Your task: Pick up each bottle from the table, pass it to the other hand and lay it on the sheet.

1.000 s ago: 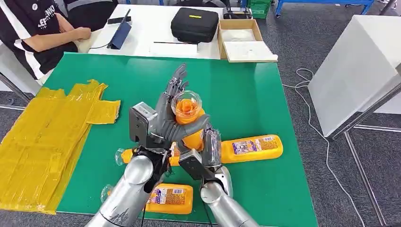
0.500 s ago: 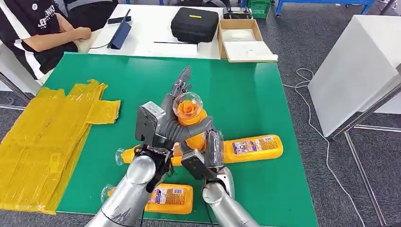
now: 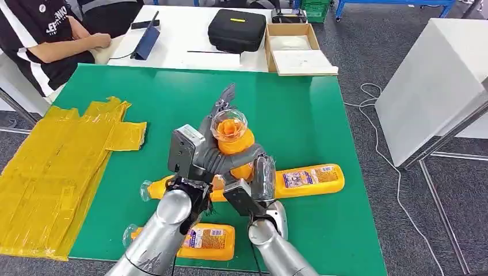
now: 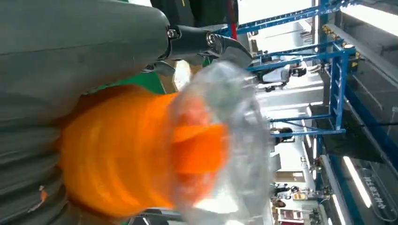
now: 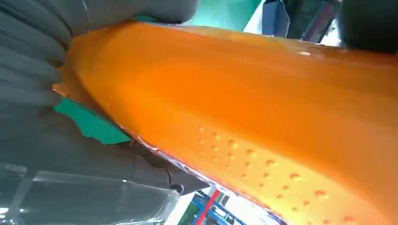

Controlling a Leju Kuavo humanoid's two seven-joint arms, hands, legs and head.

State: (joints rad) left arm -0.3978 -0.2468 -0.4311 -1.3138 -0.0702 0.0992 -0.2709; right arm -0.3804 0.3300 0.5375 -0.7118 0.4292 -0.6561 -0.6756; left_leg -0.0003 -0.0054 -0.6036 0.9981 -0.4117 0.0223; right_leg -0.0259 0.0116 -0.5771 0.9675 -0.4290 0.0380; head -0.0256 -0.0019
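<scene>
An orange bottle (image 3: 235,142) with a clear cap stands upright above the middle of the green table (image 3: 288,109). My left hand (image 3: 208,154) grips it: the thumb crosses its front and the fingers rise behind the cap. My right hand (image 3: 260,179) holds its lower part from below. Close up, the bottle (image 4: 136,150) lies against my left hand (image 4: 70,47), and its orange body (image 5: 263,112) lies in my right hand (image 5: 33,61). A crumpled yellow sheet (image 3: 57,167) covers the table's left side.
Three more orange bottles lie on the table: one (image 3: 308,177) to the right of my hands, one (image 3: 160,188) behind my left wrist, one (image 3: 208,241) near the front edge. A seated person (image 3: 46,34) is at the far left. A black case (image 3: 236,29) and a cardboard box (image 3: 296,49) stand on the white table beyond.
Both hands and the bottle between them have drifted slightly to the right. The bottle stays upright, and the bottles lying on the table have not moved.
</scene>
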